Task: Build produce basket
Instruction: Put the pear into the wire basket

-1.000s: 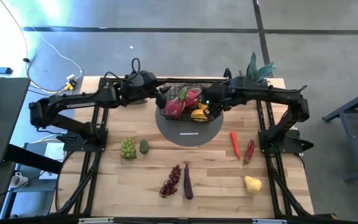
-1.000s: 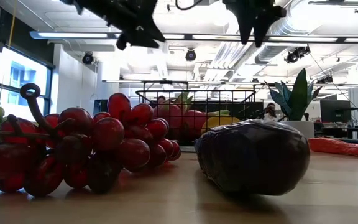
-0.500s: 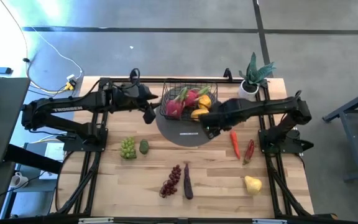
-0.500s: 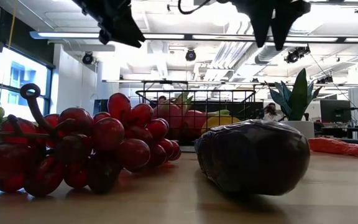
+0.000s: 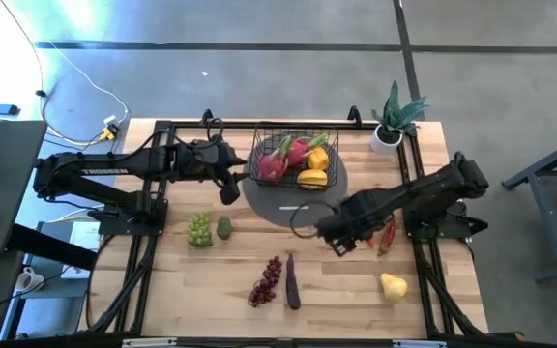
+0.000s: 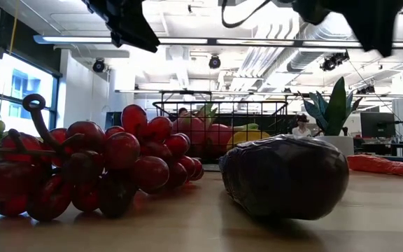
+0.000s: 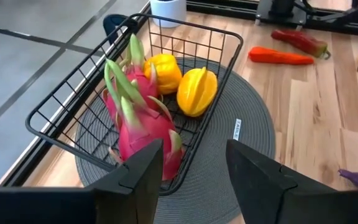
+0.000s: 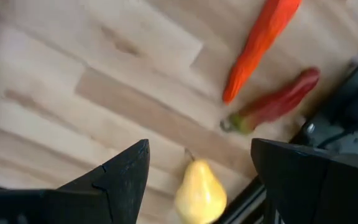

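Hovering above the table, the right gripper (image 5: 341, 242) has its fingers spread and empty; the orange carrot and the red chili (image 5: 375, 227) lie just beside it, the yellow pear (image 5: 393, 285) near, farther along the boards. The left gripper (image 5: 228, 186), also parted and holding nothing, hangs just beside the basket (image 5: 293, 159), which holds dragon fruits (image 7: 143, 118) and yellow fruits (image 7: 196, 90) on the grey mat (image 5: 288, 208).

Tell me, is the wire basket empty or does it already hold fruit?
It holds fruit. The basket contains pink dragon fruits and two yellow fruits, and it stands on the round grey mat.
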{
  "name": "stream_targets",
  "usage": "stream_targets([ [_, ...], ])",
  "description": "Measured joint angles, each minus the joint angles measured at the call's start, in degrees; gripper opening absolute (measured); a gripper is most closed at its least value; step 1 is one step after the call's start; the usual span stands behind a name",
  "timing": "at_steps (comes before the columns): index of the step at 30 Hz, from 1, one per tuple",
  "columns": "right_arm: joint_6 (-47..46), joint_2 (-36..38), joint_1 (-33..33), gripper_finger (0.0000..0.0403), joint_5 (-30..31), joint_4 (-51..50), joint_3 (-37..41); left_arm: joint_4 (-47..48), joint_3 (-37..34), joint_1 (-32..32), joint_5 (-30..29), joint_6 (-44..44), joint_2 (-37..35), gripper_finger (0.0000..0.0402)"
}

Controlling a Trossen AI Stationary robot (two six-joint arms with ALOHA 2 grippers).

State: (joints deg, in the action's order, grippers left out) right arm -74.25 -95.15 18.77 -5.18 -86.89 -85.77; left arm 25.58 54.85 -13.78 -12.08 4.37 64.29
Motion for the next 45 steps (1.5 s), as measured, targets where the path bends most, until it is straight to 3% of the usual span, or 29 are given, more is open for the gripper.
stream_targets([
  [15, -4.36, 0.0, 9.49, 0.0264, -6.84, 1.0, 0.82, 0.37, 0.0, 0.79, 1.53, -0.56, 0.04, 0.0166],
  [30, -2.88, 0.0, 16.81, 0.0283, -8.16, 0.46, 0.82, 0.35, 0.0, 0.68, -0.95, 1.28, 0.04, 0.0166],
  [40, -4.16, 0.0, 22.28, 0.0282, -5.1, -3.1, 0.82, 0.35, 0.0, 1.07, 6.46, 6.04, 0.04, 0.0166],
  [45, -5.1, 0.56, 24.62, 0.0282, -5.84, -2.86, 2.45, 0.22, 0.0, 3.34, 6.88, 7.69, 0.04, 0.0166],
])
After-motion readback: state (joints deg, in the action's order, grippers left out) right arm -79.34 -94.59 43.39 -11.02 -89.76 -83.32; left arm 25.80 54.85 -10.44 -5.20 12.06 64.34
